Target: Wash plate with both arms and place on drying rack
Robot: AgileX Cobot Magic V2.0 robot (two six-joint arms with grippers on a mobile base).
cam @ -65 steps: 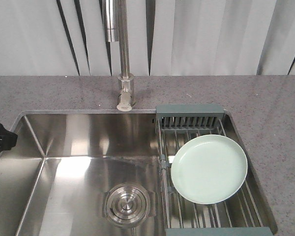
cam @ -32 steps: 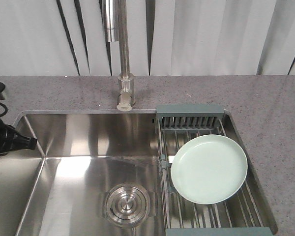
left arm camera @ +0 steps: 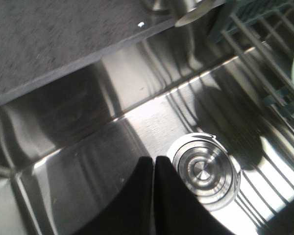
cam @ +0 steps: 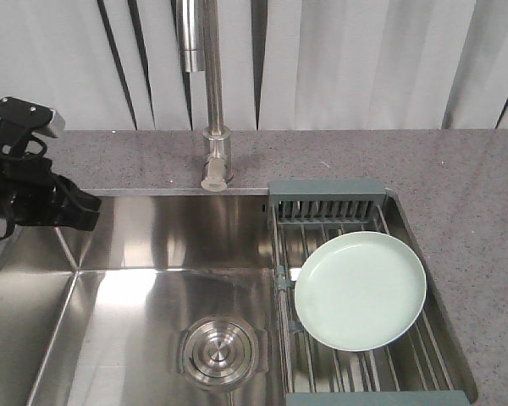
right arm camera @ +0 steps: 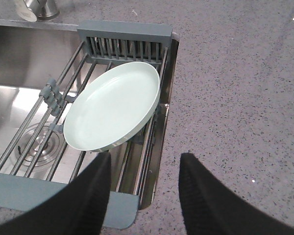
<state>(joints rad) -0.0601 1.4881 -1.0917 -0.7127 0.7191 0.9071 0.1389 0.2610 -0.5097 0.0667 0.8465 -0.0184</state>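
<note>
My round mint-green plastic plate [cam: 360, 290] lies on the metal-rod drying rack [cam: 326, 208] — my right tool [right arm camera: 143, 188] open, left tool [left arm camera: 154, 191] clenched empty; the task looks not yet begun.

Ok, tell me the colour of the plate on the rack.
Pale mint green, plain; the plate shows best in the right wrist view.

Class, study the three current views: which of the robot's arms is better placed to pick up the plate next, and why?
Right. The right gripper hangs open just short of the plate on the drying rack. The left gripper is shut, over the back left of the sink.
</note>
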